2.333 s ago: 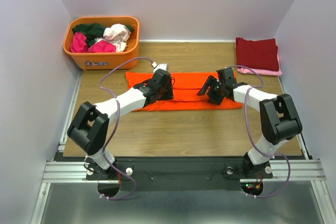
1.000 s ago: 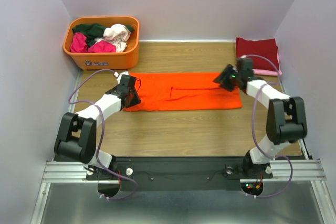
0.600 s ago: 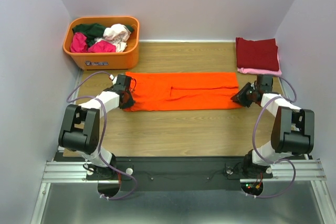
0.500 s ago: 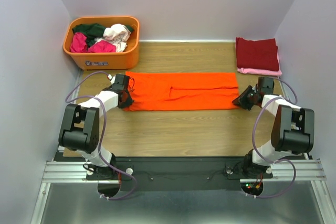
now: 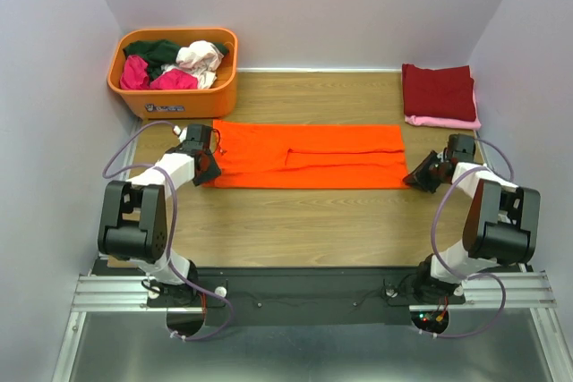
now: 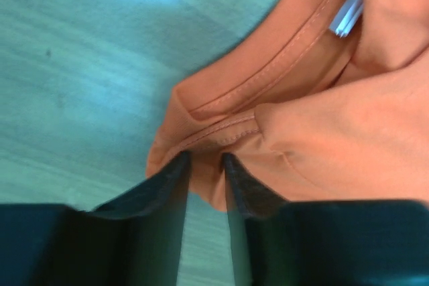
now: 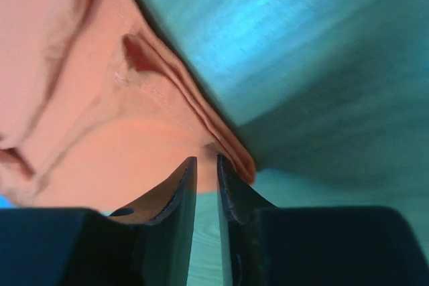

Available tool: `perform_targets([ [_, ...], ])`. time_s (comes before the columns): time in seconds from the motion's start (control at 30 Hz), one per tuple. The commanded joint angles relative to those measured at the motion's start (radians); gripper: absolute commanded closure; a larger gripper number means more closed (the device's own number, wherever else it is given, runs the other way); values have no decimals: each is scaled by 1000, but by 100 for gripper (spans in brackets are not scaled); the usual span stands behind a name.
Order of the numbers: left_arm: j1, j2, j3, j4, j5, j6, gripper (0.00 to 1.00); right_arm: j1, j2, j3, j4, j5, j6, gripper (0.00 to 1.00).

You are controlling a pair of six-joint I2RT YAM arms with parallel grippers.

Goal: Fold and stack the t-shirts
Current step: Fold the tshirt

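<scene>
In the last two seconds we drew both arms out from the middle of the orange t-shirt (image 5: 304,157) to its ends. It now lies stretched flat across the surface's middle. The left fingers (image 6: 175,179) and right fingers (image 7: 186,182) are nearly closed, each pinching a near hem corner, ready, we judge, for folding. How deep the cloth sits between them is hidden.

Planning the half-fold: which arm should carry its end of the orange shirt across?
Left, likely. Left fingers and right fingers each pinch a shirt corner, but the stack sits far right, so folding rightward ends nearer it.
</scene>
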Motion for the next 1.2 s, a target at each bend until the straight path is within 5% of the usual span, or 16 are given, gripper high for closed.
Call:
perform_targets([
  [0.0, 7, -114, 45, -79, -29, 19, 52, 55, -79, 97, -112, 93, -111, 72],
  [0.23, -102, -119, 160, -85, -7, -31, 39, 279, -11, 269, -180, 218, -236, 46],
  [0.5, -200, 114, 303, -98, -49, -42, 39, 353, 136, 331, -218, 277, -260, 45],
  [0.93, -212, 323, 424, -128, -69, 7, 39, 371, 105, 89, -382, 233, -178, 36],
  [1.17, -212, 409, 482, -141, -87, 78, 39, 551, -78, -79, -467, 103, -11, 25],
])
